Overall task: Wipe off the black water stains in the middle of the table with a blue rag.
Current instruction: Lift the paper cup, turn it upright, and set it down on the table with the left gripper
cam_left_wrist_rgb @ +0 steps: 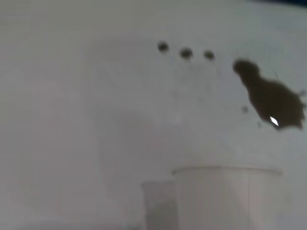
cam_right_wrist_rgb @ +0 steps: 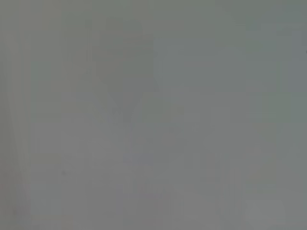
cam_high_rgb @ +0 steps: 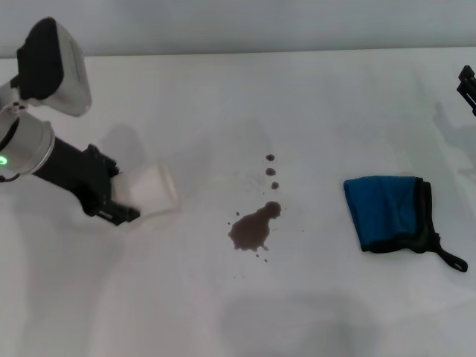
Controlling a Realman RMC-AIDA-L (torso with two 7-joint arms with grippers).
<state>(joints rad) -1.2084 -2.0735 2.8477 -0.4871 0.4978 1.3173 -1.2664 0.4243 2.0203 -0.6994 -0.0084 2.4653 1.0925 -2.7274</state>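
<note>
At a white cup (cam_high_rgb: 152,190) at the left of the frame, left gripper (cam_high_rgb: 123,201) closing on it. At centre, black water stains (cam_high_rgb: 253,229) unwiped on the table (cam_high_rgb: 223,312). At right, blue rag (cam_high_rgb: 387,212) untouched; right gripper (cam_high_rgb: 467,85) at upper right edge, fingers impossible to read. Likely still pre-wipe; next calls for lifting the cup.

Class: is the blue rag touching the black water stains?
Apart. The head view shows bare table between the blue rag and the black water stains.
</note>
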